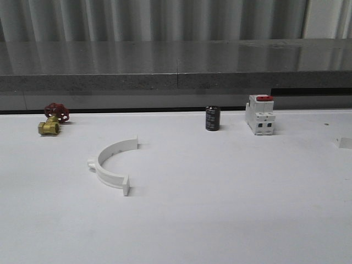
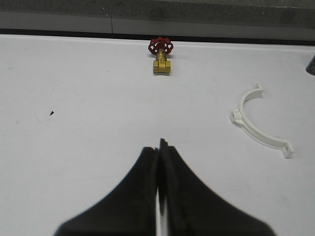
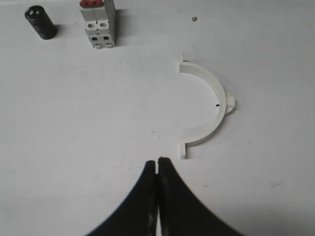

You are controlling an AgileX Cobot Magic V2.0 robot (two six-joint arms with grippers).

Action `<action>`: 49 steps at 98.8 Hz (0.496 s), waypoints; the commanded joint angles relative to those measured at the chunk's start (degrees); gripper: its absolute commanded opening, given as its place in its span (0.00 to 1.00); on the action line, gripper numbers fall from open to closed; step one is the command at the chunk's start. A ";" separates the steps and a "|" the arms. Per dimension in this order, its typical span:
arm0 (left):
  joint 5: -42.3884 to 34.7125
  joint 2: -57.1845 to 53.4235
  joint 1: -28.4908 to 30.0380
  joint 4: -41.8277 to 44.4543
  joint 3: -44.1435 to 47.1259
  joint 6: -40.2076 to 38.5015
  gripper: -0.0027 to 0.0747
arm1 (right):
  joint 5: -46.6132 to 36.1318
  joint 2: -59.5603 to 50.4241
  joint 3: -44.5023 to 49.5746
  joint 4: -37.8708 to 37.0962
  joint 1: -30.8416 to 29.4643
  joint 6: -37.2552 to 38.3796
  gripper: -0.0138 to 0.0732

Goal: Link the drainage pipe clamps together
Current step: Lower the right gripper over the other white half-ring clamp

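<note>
Front view: two clamp halves lying apart, both grippers closed and empty

Front view is showing one white clamp half (image 1: pixel 113 165) lying flat on the bench (image 1: pixel 220 209), left of centre, with its open side facing right. A small white piece at the far right edge (image 1: pixel 345 143) is probably a tab of the second half, though it is too cropped to confirm there. Right wrist view is showing the second clamp half (image 3: pixel 206 110) lying flat near the breaker (image 3: pixel 98 24) and the black cylinder (image 3: pixel 40 22). Left wrist view is showing the first half (image 2: pixel 258 123) off to one side, well apart from the brass valve (image 2: pixel 161 55).

Handling, as a judgement: each half is appearing thin, rigid and light, so it is likely sliding on the smooth bench when pushed. The arc wall is offering the best hold, gripped across its thickness near mid-arc, beside the small lug. The flat end tabs are staying free that way for mating.

The left gripper (image 2: pixel 158 147) is hanging over bare bench with its fingers pressed together, holding nothing. The right gripper (image 3: pixel 157 164) is likewise closed and empty, just short of the second half's near tab.

No containers are in view.
</note>
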 commanded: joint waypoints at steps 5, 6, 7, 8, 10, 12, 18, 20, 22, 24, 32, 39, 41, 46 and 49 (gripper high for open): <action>-4.36 0.54 0.10 0.52 -1.40 -0.50 0.01 | -1.86 2.06 -2.19 0.37 -0.30 -0.14 0.29; -4.36 0.54 0.10 0.52 -1.40 -0.50 0.01 | -1.74 2.22 -2.19 0.37 -0.30 -0.14 0.31; -4.36 0.54 0.10 0.52 -1.40 -0.50 0.01 | -1.76 2.22 -2.19 0.37 -0.30 -0.14 0.34; -4.36 0.54 0.10 0.52 -1.40 -0.50 0.01 | -1.76 2.31 -2.19 0.37 -0.30 -0.14 0.36; -4.36 0.54 0.10 0.52 -1.40 -0.50 0.01 | -1.76 2.31 -2.19 0.37 -0.30 -0.14 0.41; -4.36 0.54 0.10 0.52 -1.40 -0.50 0.01 | -1.81 2.31 -2.19 0.37 -0.30 -0.14 0.46; -4.36 0.54 0.10 0.52 -1.40 -0.50 0.01 | -2.07 2.31 -2.19 0.37 -0.30 -0.14 0.59; -4.36 0.54 0.10 0.52 -1.40 -0.50 0.01 | -2.07 2.31 -2.19 0.64 -0.30 -0.13 0.63; -4.36 0.54 0.10 0.52 -1.40 -0.50 0.01 | -2.07 2.31 -2.19 1.08 -0.30 -0.13 0.67; -4.36 0.54 0.10 0.52 -1.40 -0.50 0.01 | -2.01 2.31 -2.19 1.44 -0.30 -0.13 0.70; -4.36 0.54 0.10 0.52 -1.40 -0.50 0.01 | -2.07 2.31 -2.33 3.92 -0.30 -0.13 0.77; -4.36 0.54 0.10 0.52 -1.40 -0.50 0.01 | -1.67 2.68 -3.18 5.28 -0.30 -0.13 0.77; -4.36 0.54 0.10 0.52 -1.40 -0.50 0.01 | -1.30 2.94 -3.62 5.27 -0.30 -0.13 0.77; -4.36 0.54 0.10 0.52 -1.40 -0.50 0.01 | -0.24 3.92 -5.09 5.27 -0.30 -0.13 0.77; -4.36 0.54 0.10 0.52 -1.40 -0.50 0.01 | 0.63 4.75 -6.47 5.27 -0.30 -0.13 0.77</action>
